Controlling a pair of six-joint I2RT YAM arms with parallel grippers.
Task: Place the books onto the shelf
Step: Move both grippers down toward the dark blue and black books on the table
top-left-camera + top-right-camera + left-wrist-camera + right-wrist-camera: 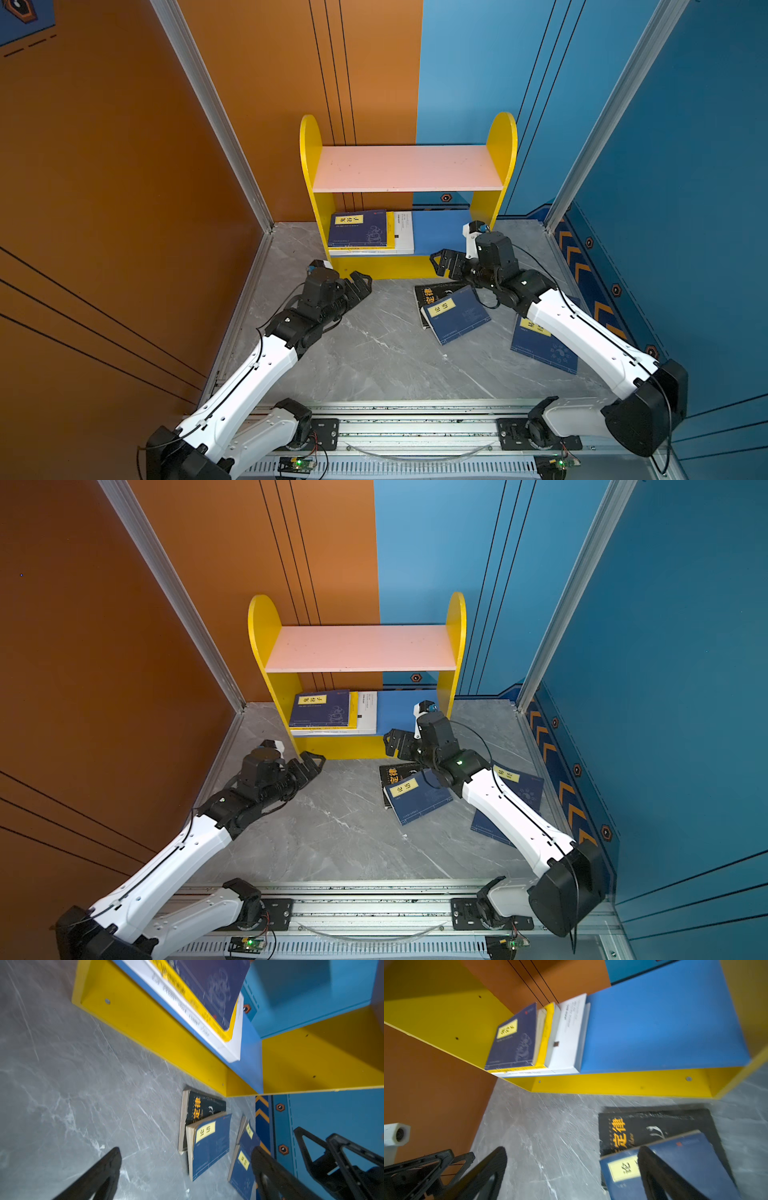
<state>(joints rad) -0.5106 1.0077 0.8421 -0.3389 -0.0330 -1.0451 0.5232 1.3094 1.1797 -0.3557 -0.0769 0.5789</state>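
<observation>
The left end effector (362, 282) hovers high over the grey marble table (374, 357), just in front of the shelf's left corner. Its jaws are spread wide and grip nothing. The shelf (407, 168) stands against the back wall. At the left end of its blue lower board (440, 230) lies a flat stack: the top navy book (359, 228), a yellow book (390, 230) under it, and a white book (404, 230) lowest (its edge juts out to the right). The right end effector (438, 262) hangs before the yellow base strip, jaws wide and empty. Near it on the table lies a black book (428, 295) with orange characters, overlapped by a labelled navy book (459, 316). Farther right, more navy books (540, 349) lie partly under the right arm.
</observation>
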